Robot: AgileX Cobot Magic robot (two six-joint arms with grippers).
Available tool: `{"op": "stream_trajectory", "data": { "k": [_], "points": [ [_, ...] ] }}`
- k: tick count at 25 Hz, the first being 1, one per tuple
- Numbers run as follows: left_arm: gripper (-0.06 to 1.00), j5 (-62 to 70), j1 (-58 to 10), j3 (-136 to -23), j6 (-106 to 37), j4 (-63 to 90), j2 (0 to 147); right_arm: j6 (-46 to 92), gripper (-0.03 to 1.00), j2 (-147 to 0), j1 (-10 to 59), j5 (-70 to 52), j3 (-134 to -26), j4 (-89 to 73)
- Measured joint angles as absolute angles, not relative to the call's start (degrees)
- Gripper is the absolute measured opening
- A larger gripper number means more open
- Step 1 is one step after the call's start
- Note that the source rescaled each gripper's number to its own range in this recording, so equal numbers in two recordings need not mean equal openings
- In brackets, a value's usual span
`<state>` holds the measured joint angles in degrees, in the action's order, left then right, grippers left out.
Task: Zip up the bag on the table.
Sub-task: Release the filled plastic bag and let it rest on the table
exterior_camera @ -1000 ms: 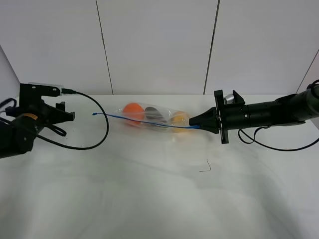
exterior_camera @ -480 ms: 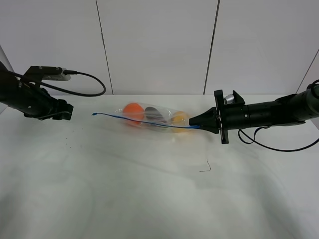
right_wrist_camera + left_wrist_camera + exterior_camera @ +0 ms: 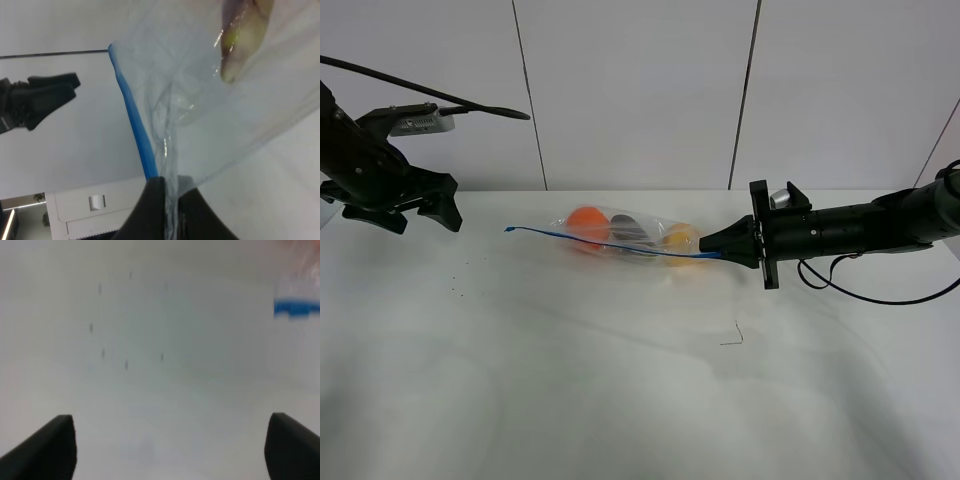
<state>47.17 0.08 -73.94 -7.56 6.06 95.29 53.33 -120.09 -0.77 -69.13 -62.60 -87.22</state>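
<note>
The clear bag (image 3: 625, 235) lies on the white table (image 3: 620, 380) near the back middle, with orange, dark and yellow produce inside. Its blue zipper strip (image 3: 590, 240) runs along the near edge. My right gripper (image 3: 723, 245) is shut on the bag's right end; the right wrist view shows the plastic and blue strip (image 3: 137, 135) pinched between the fingers (image 3: 155, 205). My left gripper (image 3: 420, 212) is open and empty, above the table's left end, clear of the bag. Its wrist view shows the strip's tip (image 3: 297, 308) far off.
A small dark bit of wire (image 3: 734, 336) lies on the table in front of the right gripper. Tiny dark specks (image 3: 455, 290) dot the left part of the table. A white panelled wall (image 3: 640, 90) stands behind.
My left arm has risen and swung its gripper down toward the table's left end, with its cable lifted overhead. The right gripper and the bag have not moved.
</note>
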Motion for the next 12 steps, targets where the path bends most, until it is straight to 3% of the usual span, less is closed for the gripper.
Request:
{"op": "stream_trajectory", "data": {
  "k": [7, 12],
  "points": [
    [0.97, 66.4, 0.1, -78.1, -5.5, 2.9, 95.2, 53.3, 0.00, -120.1, -0.8, -69.1, -62.6, -87.2],
    [0.97, 67.5, 0.1, -76.2, -1.4, 0.9, 93.7, 53.3, 0.00, -120.1, -0.8, -69.1, -62.6, -87.0]
  ]
}}
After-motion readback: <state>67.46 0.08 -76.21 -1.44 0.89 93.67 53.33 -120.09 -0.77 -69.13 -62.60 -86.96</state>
